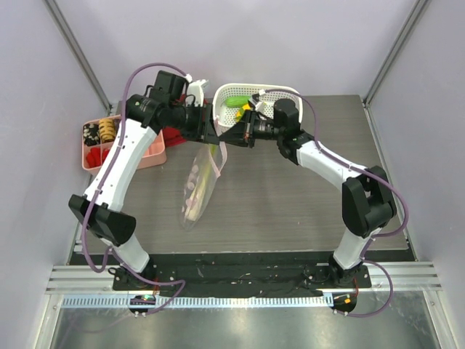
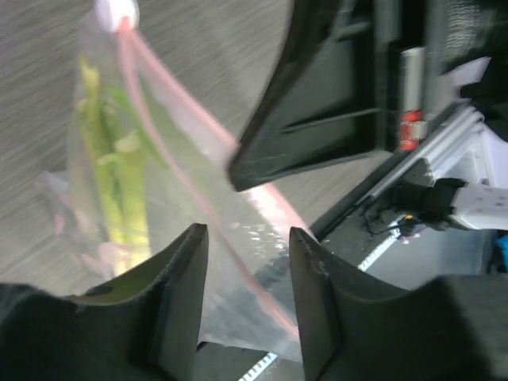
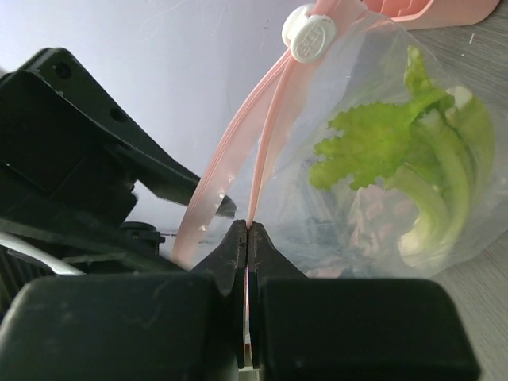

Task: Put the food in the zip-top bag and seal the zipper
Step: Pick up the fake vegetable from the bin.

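Now the right gripper [image 3: 248, 230] pinches shut on the zipper [image 3: 259, 167] of the zip-top bag [image 1: 197, 193], which hangs left of centre over the table [image 1: 305, 203] holding the leek [image 3: 432, 182], while the left gripper [image 2: 247, 234] stands spread beside it, so the thin strip may slip from that single pinch.

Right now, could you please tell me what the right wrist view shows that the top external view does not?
Only the right wrist view: the right claw shut on the zipper, a pink strip, with the white round slider farther along it. Only the top external view: the white basket holding a green piece. Both: the pink tray and the zip-top bag with the green leek inside.
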Controlling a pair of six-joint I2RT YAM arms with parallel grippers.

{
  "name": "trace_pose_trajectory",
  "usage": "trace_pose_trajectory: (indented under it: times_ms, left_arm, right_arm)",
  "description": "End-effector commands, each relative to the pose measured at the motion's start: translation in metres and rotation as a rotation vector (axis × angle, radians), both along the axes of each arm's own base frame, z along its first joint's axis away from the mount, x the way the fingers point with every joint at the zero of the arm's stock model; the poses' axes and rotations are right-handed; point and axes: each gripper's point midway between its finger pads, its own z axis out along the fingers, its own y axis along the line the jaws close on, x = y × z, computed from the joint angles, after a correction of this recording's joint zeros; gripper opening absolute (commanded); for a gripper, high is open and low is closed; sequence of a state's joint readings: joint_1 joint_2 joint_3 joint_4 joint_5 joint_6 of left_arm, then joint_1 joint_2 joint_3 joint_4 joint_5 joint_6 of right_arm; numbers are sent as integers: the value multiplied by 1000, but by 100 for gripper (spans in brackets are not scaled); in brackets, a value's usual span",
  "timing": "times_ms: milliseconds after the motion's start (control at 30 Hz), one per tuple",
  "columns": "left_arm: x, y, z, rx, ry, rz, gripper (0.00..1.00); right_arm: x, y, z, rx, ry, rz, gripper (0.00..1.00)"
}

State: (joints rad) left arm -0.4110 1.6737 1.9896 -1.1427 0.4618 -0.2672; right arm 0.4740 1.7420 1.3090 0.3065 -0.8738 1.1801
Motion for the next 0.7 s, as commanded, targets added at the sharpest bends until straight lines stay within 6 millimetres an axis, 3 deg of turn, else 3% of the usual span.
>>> trace_pose_trajectory:
  times_ms: [0,100,233,300,333,400,433,533,567,600,667]
  left_arm:
    - [1,19,-12,83,13,45,23]
    - [0,22,-6,59,-2,60,0]
    - [4,28,-2,29,-26,101,0]
    - [6,28,-5,19,-12,116,0]
    - [9,26,-5,11,-10,120,0]
    - [11,22,-5,-9,0,120,0]
    - [14,19,-7,-20,15,124,0]
    - [21,15,-10,-36,11,128,0]
    - [23,14,-10,-37,9,130,0]
    - [24,13,-11,-39,9,129,0]
    - [26,13,-10,-42,7,132,0]
  right_arm:
    - [4,-1,17,-10,-108,14,1]
    - [17,-11,2,-93,-151,-26,1]
    - [56,-40,-19,-246,-232,-137,1]
    - [79,-53,-13,-296,-296,-202,12]
    - [92,-67,-21,-339,-298,-231,30]
    - [112,-81,-14,-389,-400,-262,48]
    - [121,-87,-22,-413,-405,-268,55]
    - [156,-119,-18,-502,-511,-357,61]
    - [168,-127,-32,-552,-525,-365,61]
    - [182,-139,-24,-600,-610,-383,61]
    - [202,-150,-50,-715,-652,-378,61]
